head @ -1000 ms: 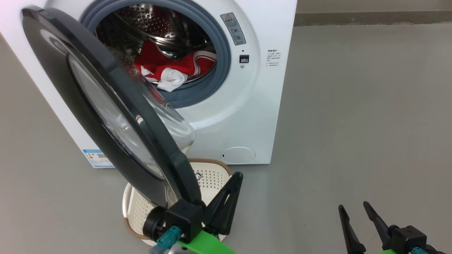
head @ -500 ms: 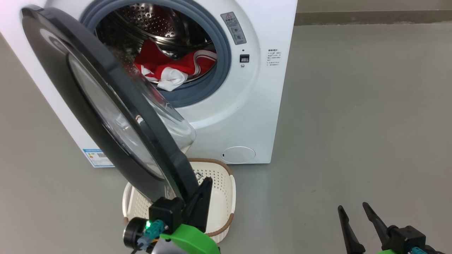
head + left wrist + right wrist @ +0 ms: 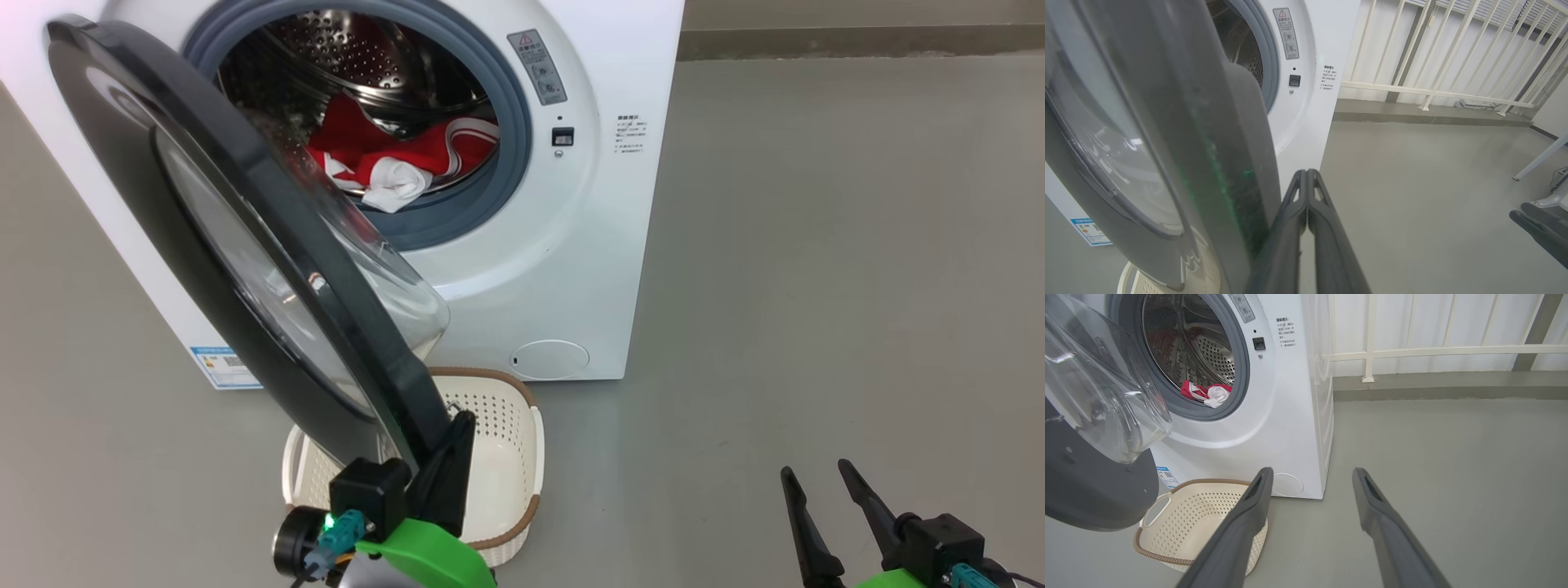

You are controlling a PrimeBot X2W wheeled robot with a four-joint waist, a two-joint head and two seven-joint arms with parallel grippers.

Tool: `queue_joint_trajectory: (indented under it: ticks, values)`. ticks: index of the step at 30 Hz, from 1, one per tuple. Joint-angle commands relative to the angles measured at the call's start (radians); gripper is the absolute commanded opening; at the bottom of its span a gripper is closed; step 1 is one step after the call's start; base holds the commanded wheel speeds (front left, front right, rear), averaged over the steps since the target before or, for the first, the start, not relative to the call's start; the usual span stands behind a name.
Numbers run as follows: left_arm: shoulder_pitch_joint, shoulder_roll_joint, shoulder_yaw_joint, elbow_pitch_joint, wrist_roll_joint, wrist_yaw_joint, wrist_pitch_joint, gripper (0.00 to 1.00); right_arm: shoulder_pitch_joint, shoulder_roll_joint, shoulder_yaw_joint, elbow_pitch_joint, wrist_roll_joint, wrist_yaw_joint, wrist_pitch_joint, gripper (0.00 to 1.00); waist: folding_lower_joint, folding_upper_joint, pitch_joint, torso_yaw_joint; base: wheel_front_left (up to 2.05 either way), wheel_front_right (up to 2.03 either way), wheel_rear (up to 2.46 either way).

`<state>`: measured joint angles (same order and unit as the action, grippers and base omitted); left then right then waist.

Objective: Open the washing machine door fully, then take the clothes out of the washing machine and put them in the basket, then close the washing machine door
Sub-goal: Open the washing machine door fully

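Drawn in over the last second: the left gripper (image 3: 462,425), earlier standing out to the right of the washing machine door (image 3: 245,245), now further left and lower, tucked along the bottom of its black rim. Fingers pressed flat together, nothing between them. In the left wrist view, the left gripper (image 3: 1305,174) just beside the thick edge of the washing machine door (image 3: 1147,122), seemingly touching it, though hard to say for certain. A green glow reflected on that glossy edge.

Door swung partway out from the washing machine (image 3: 571,245), attached at the head view's left, its clear glass bowl turned toward the opening. Lower part hanging over the near-left portion of the basket (image 3: 522,457). Basket set on the grey floor (image 3: 816,245) right in front of the machine, just below the round flap (image 3: 551,359).

The clothes (image 3: 392,155) — red with white stripes and a white part — lying low in the perforated steel drum (image 3: 351,49), the white part spilling onto the lower lip of the grey gasket (image 3: 510,106). Seen from the right wrist too: the clothes (image 3: 1206,392) inside the opening, above and behind the basket (image 3: 1163,559).

The right gripper (image 3: 815,472) low at the right over bare floor, well apart from machine and basket — fingers spread wide and holding nothing, likewise in its own view, the right gripper (image 3: 1312,473).
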<state>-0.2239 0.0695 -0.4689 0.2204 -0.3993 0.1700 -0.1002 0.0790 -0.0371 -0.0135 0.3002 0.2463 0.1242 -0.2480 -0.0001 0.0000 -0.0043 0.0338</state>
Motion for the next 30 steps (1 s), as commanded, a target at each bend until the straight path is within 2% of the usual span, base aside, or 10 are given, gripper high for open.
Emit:
queue_joint_trajectory:
  ticks: [1, 21, 30]
  values:
    - [-0.038, 0.019, 0.049, -0.016, -0.008, 0.018, -0.012, 0.0, -0.035, -0.013, 0.022, -0.021, 0.009, 0.007, -0.014, 1.0, 0.0001, 0.0, 0.001, 0.002, 0.0, 0.0, 0.0]
    - [0.046, 0.066, 0.085, -0.112, -0.017, 0.079, -0.023, 0.0, -0.045, -0.013, 0.001, -0.024, 0.002, 0.007, -0.014, 1.0, 0.0001, 0.0, 0.023, 0.048, 0.0, 0.0, 0.0]
    - [0.074, 0.079, 0.087, -0.145, -0.016, 0.101, -0.015, 0.0, -0.041, -0.013, -0.011, -0.024, -0.002, 0.007, -0.014, 1.0, 0.0001, 0.0, 0.022, 0.09, 0.0, 0.0, 0.0]
